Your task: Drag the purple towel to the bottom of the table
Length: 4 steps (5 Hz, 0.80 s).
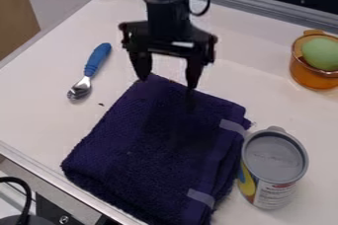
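Observation:
The gripper [167, 82] hangs down over the top edge of the folded purple towel, its two fingers spread apart with a wide gap between them. One fingertip is at the towel's top corner and the other just to the right along the same edge; whether they touch the cloth I cannot tell. The purple towel [155, 145] lies flat and at a slant in the lower middle of the table, its lower part at the table's front edge. Two pale stripes cross its right side.
A grey-lidded can [273, 167] stands right beside the towel's right side. A spoon with a blue handle [97, 60] lies on the white table [49, 91] at the left. An orange cup [312, 75] holding a green egg-shaped object [321, 53] stands at the right edge.

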Each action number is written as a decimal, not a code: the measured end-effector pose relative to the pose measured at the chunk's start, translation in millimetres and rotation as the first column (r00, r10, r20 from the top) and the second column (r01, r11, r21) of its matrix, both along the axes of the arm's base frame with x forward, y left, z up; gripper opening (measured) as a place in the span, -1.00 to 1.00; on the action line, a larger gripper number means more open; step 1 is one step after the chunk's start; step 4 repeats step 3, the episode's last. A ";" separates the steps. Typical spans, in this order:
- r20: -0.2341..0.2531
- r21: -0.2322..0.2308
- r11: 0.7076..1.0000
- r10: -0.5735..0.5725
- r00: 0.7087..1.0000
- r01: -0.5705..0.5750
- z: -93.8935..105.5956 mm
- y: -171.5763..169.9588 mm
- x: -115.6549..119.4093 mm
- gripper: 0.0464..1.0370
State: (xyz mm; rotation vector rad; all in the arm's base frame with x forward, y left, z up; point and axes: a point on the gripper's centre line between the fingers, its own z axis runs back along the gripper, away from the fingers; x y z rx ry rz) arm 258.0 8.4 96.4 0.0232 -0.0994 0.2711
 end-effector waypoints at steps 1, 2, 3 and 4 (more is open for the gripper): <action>0.034 0.012 1.000 0.009 0.999 -0.010 -3.4 3.4 25.0 0.92; 0.111 0.043 0.998 -0.043 0.993 0.038 -2.0 -12.2 46.7 0.92; 0.077 0.012 0.999 -0.052 0.996 0.051 4.1 -31.1 67.5 0.92; 0.077 0.012 0.999 -0.052 0.996 0.051 4.1 -31.1 67.5 0.92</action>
